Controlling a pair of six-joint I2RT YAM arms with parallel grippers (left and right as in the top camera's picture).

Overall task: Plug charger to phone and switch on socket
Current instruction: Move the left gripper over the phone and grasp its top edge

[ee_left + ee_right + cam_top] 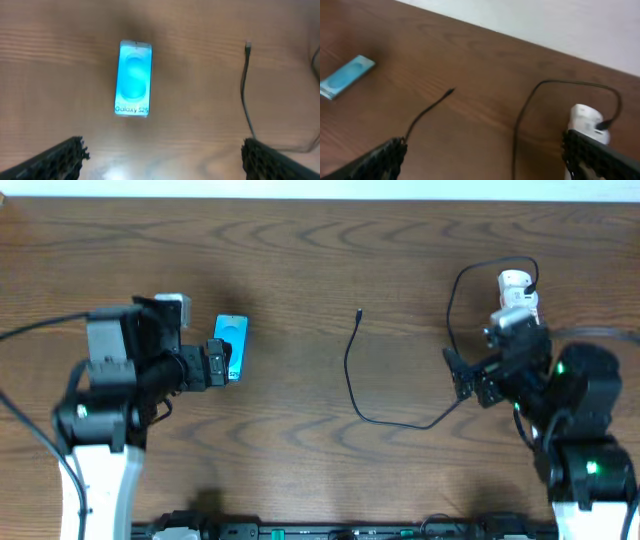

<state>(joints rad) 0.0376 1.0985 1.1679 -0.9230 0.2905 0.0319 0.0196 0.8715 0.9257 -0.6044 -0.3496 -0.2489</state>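
The left arm reaches in from the near-left edge of the desk point(300, 240), wrist bent so that the left end effector point(218, 363) points right and sits high just beside the one phone point(232, 340). From overhead the phone's near end is covered by it. The left wrist view shows the whole phone lying flat with its cyan screen up, and both fingers point(55, 161) spread wide, holding nothing.

Mid-desk lies the single black charger cable point(350, 370). Its free connector tip point(359, 312) is well apart from the phone, and its run curves near, then right, passing under the right arm.

The right arm stands at the near right, reaching over the right side of the desk. The right end effector point(465, 380) is spread too, empty in its wrist view. Only the far end of one white power strip point(515, 281) shows. The rest is hidden, its switches unseen, and the adapter is hard to separate from it.
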